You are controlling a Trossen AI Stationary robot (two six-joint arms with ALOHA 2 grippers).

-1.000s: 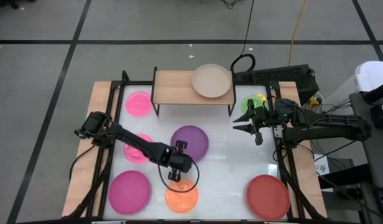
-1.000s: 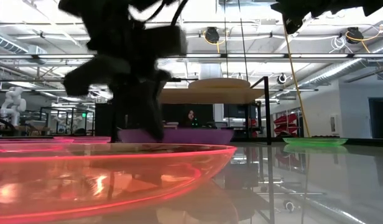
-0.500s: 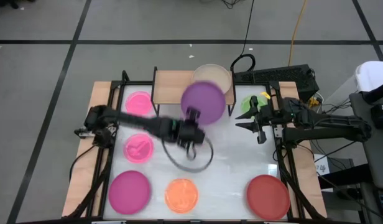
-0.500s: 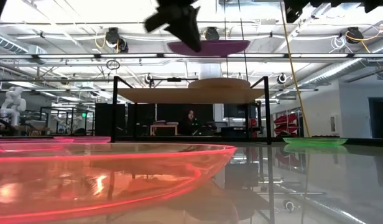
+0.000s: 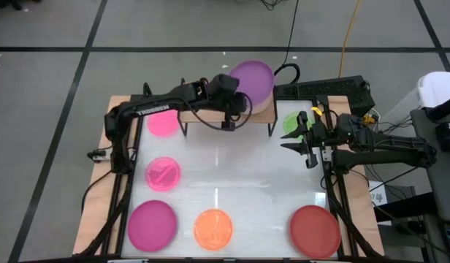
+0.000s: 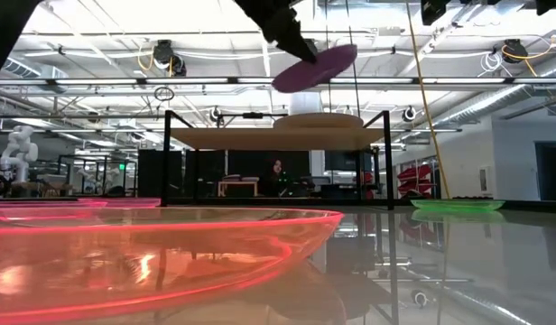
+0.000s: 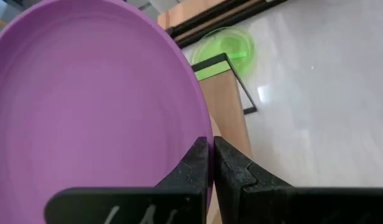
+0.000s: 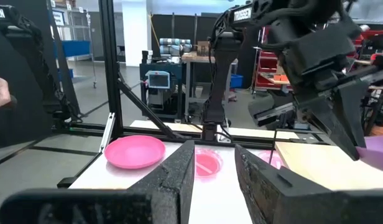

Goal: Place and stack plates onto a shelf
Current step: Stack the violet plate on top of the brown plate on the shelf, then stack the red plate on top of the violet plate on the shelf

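Beige plate point(image 6: 325, 121) on shelf point(image 5: 203, 102) mostly hidden under purple plate point(image 5: 253, 79).

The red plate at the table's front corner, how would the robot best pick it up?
Probably by the rim: the red plate lies flat, so only its raised edge offers a pinch. The waiting right gripper is nearest, coming from above.

Purple plate point(image 7: 92, 106): opaque matt plastic, smooth.
Orange plate point(image 6: 152, 253): translucent glossy plastic.
Green plate point(image 5: 292, 121): translucent plastic.
Shelf point(image 5: 203, 102): light wood board, thin black metal legs.
Bench point(image 5: 239, 183): white, glossy, reflective.
Left gripper point(image 7: 211, 163): matt black plastic.
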